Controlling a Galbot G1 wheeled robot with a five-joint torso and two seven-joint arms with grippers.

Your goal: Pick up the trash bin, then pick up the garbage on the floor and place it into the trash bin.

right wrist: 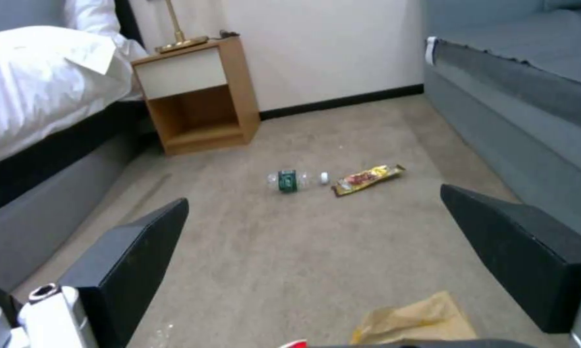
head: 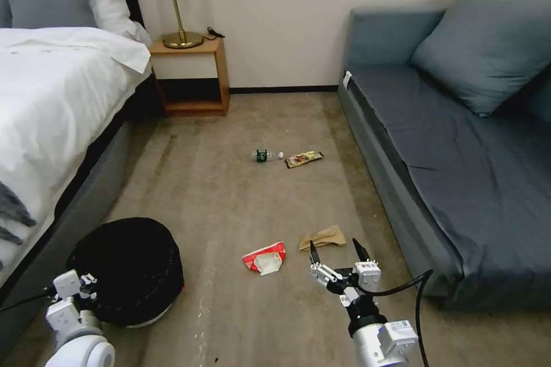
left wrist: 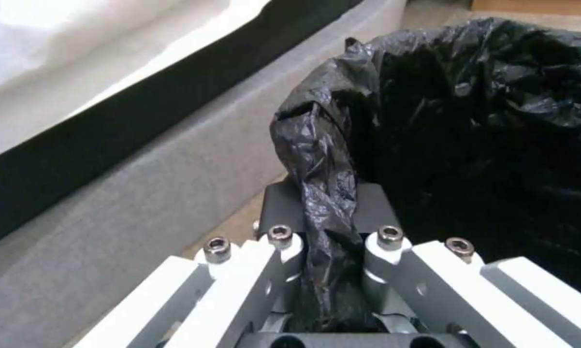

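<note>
Left claw (left wrist: 329,270) is clamped on the bin's (head: 129,266) bag-wrapped rim, bin down by the bed (head: 51,126). Right claw (head: 338,255) is spread wide with nothing in it, hanging well above and just short of the paper bag (head: 324,237), red packet (head: 264,258) right beside that. Bottle (head: 265,155) and wrapper (head: 304,158) lie mid-floor, close together. Looks like bin's sorted, litter's up: next probably needs a move forward, closer to the litter, right claw still high.

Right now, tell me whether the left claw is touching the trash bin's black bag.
Touching. The left wrist view shows a twisted fold of the black bag running down between the left claw's fingers, pinched there at the trash bin's edge.
</note>
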